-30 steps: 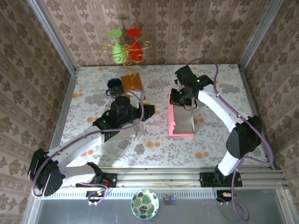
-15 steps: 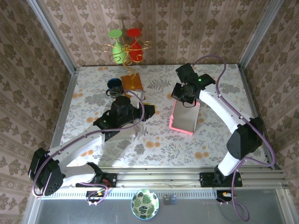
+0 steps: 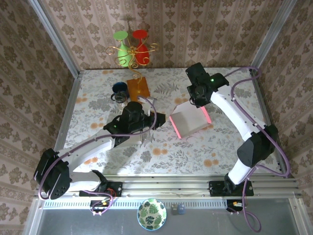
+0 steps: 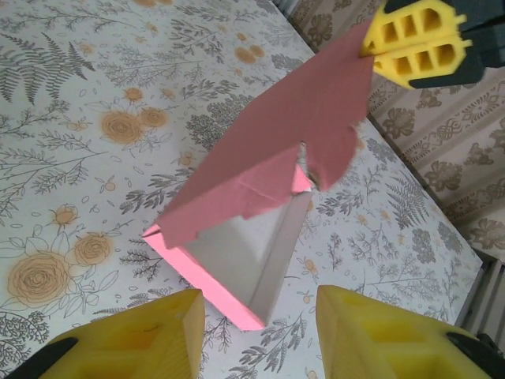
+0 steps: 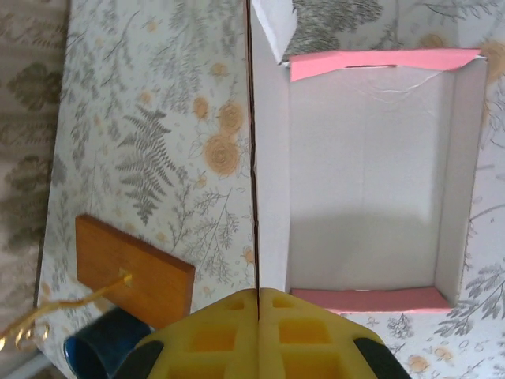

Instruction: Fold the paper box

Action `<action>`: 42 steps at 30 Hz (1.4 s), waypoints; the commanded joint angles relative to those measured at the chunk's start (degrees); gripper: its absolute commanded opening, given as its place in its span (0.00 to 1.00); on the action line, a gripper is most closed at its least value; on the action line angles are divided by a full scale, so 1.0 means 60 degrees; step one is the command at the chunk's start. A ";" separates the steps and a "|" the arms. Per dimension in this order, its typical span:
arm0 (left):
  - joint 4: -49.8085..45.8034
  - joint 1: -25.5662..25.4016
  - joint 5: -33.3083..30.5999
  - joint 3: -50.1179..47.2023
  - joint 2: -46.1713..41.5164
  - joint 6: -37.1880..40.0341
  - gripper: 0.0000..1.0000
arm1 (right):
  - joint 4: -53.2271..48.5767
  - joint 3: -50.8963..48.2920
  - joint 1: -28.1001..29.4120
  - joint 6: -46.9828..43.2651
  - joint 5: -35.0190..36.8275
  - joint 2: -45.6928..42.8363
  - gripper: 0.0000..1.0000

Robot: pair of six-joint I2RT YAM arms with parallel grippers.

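Observation:
The paper box [image 3: 190,122], pink outside and white inside, hangs tilted above the table's middle. My right gripper [image 3: 198,101] is shut on its far side panel. In the right wrist view the shut pads [image 5: 259,316] pinch the box's thin left wall, and the open white inside [image 5: 363,181] lies to the right. In the left wrist view the box [image 4: 260,181] hangs corner-down just ahead of my left gripper [image 4: 256,335]. That gripper is open, its yellow fingers [image 4: 150,335] apart and touching nothing. The right gripper [image 4: 414,43] clamps the raised pink flap at top right.
A gold stand with green and red glasses [image 3: 131,49] rises at the back on an orange wooden base [image 3: 138,87]. A dark blue cup [image 3: 119,89] sits beside it. Both are near the left arm. A leaf-patterned bowl [image 3: 151,214] sits below the rail.
The right gripper lifted the box off the table and swung it, turning its lower end left toward the left gripper. The left arm shifted slightly right.

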 commanded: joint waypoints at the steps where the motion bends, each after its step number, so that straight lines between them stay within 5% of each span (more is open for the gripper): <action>1: -0.0040 -0.0092 0.0110 0.0085 -0.0002 -0.0006 0.42 | -0.1097 0.0437 -0.0164 0.2065 -0.0045 0.0492 0.00; 8: -0.0061 -0.0147 0.0035 -0.0107 -0.0031 -0.0010 0.43 | -0.0979 0.0745 -0.0320 0.2316 -0.0326 0.0885 0.00; 19: -0.0687 -0.0166 0.0263 0.0386 0.0618 0.0436 0.47 | 0.1371 -0.0685 -0.0543 -0.0345 0.0036 -0.0305 0.34; 24: -0.1546 0.0012 0.0455 0.1168 0.1255 0.0656 0.49 | 0.3634 -0.1433 -0.1194 -0.4860 -0.0136 -0.1329 0.37; 31: -0.2531 0.0328 0.0463 0.1918 0.1615 0.0738 0.49 | 0.4868 -0.3290 -0.2902 -1.3579 -0.4315 -0.3066 0.43; 33: -0.2781 0.0422 0.0541 0.2149 0.1806 0.0780 0.49 | 0.4545 -0.4054 -0.3169 -1.5205 -0.4057 -0.3486 0.43; 35: -0.2952 0.0460 0.0504 0.2312 0.2004 0.0873 0.49 | 0.4904 -0.4940 -0.3218 -1.6056 -0.3214 -0.3946 0.47; 42: -0.3493 0.0617 0.0636 0.3244 0.3063 0.1288 0.49 | 0.5951 -0.6652 -0.3884 -1.7967 -0.3726 -0.3931 0.59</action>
